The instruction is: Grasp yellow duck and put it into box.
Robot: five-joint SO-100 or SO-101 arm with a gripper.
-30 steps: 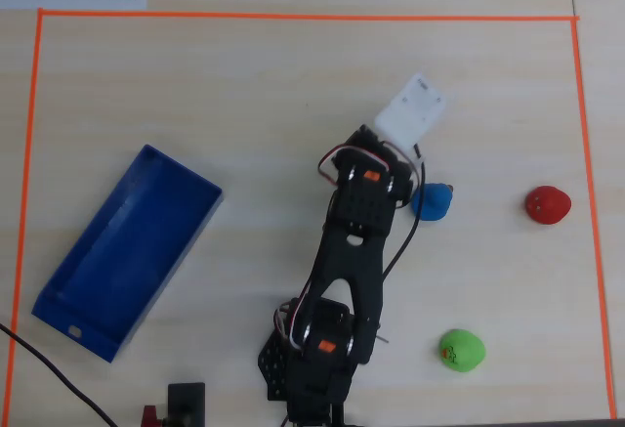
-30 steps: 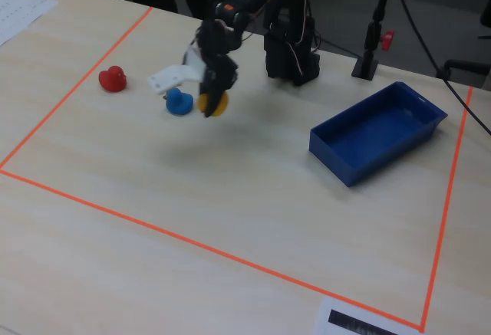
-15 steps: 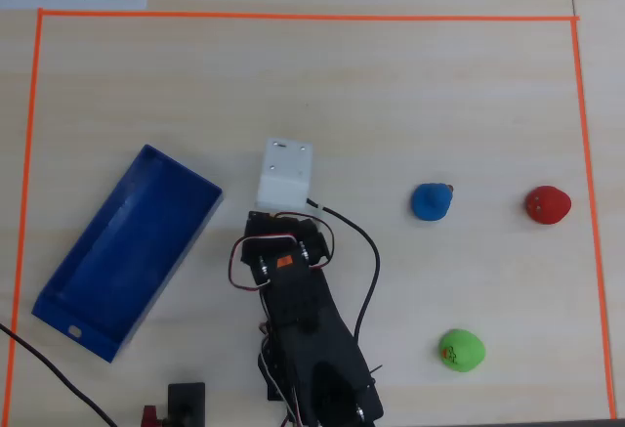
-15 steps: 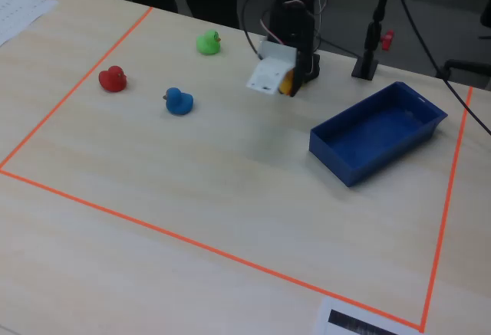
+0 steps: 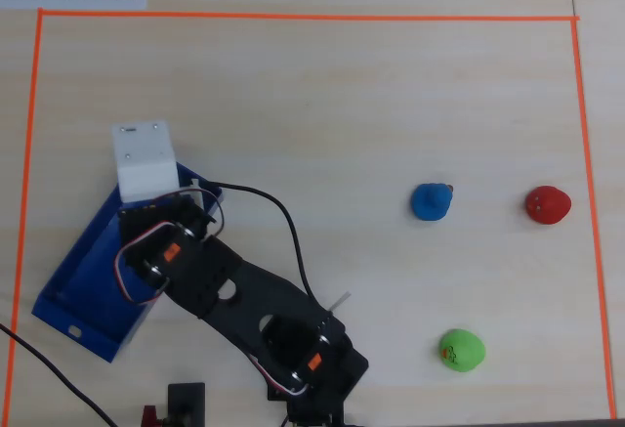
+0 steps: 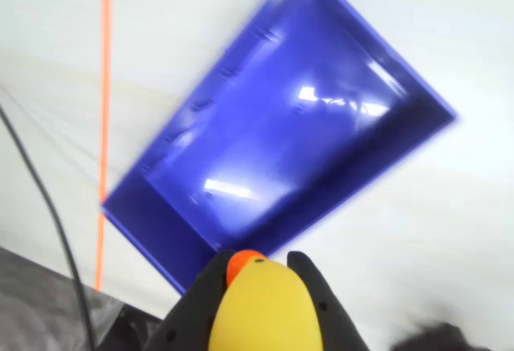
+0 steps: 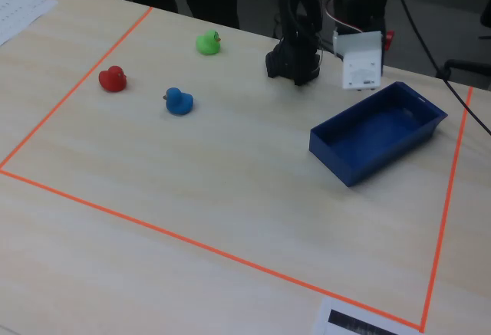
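Note:
The yellow duck (image 6: 261,307) with its orange beak sits between my black fingers (image 6: 201,303) in the wrist view. My gripper (image 6: 257,267) is shut on it and holds it in the air at one short end of the blue box (image 6: 305,126). The box is empty. In the overhead view the white wrist mount (image 5: 146,158) hangs over the upper end of the box (image 5: 73,290) and hides the duck. In the fixed view the mount (image 7: 360,59) is above the far left side of the box (image 7: 337,155).
A blue toy (image 5: 431,201), a red toy (image 5: 547,204) and a green toy (image 5: 461,350) lie on the right of the table in the overhead view. Orange tape (image 5: 293,16) frames the work area. A black cable (image 6: 40,190) runs beside the box.

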